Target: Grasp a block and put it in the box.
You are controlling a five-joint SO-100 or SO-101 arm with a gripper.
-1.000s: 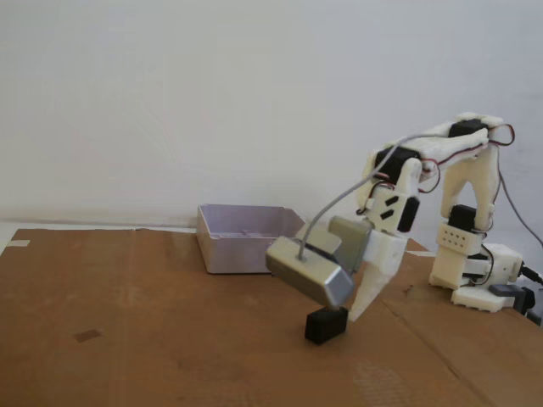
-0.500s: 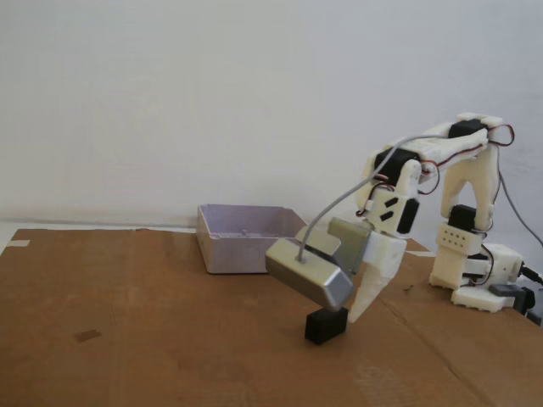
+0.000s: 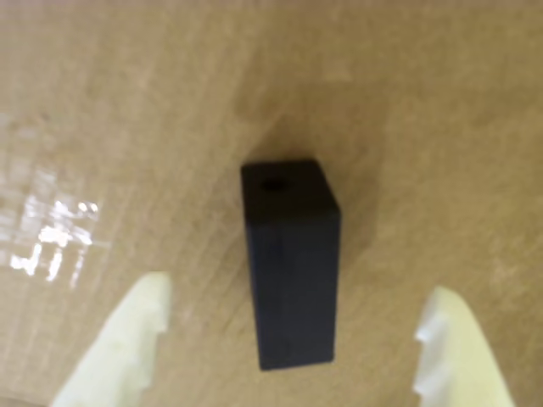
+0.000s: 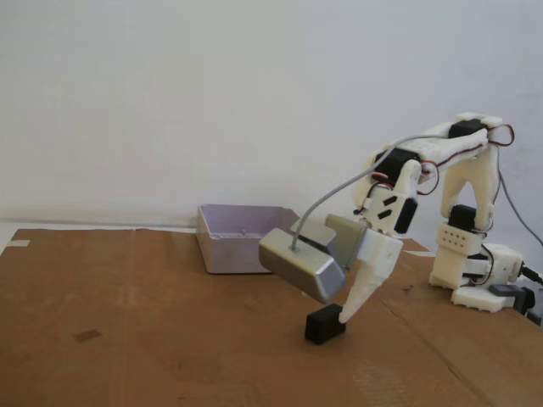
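A: Wrist view first. What lies under the claw (image 3: 293,339)?

B: The block (image 3: 291,267), black and matte, with a small round hole in its upper face. It sits on brown cardboard (image 3: 127,102), between the two pale fingers (image 3: 123,348), which rise from the bottom edge.

A: Do the fingers touch the block?

B: No. The claw is spread wide, with bare cardboard showing on each side of the block. The left finger stands about as far from the block as the right one does. A patch of glare lies on the cardboard left of the block.

A: And the fixed view?

B: The arm (image 4: 441,170) reaches down to the left from its base (image 4: 479,275) on the right side of the worktop (image 4: 127,339). The claw (image 4: 338,315) is low over the block (image 4: 324,324), one white fingertip right at the block's upper right edge. I cannot tell from here whether it touches. The other finger is hidden.

A: Where is the box?

B: The box (image 4: 242,242) stands behind the block and to its left, well apart from it, near the back edge of the cardboard. A silver-grey camera (image 4: 301,264) with a grey cable (image 4: 339,199) rides on the claw, above the block and just in front of the box's right corner in this view.
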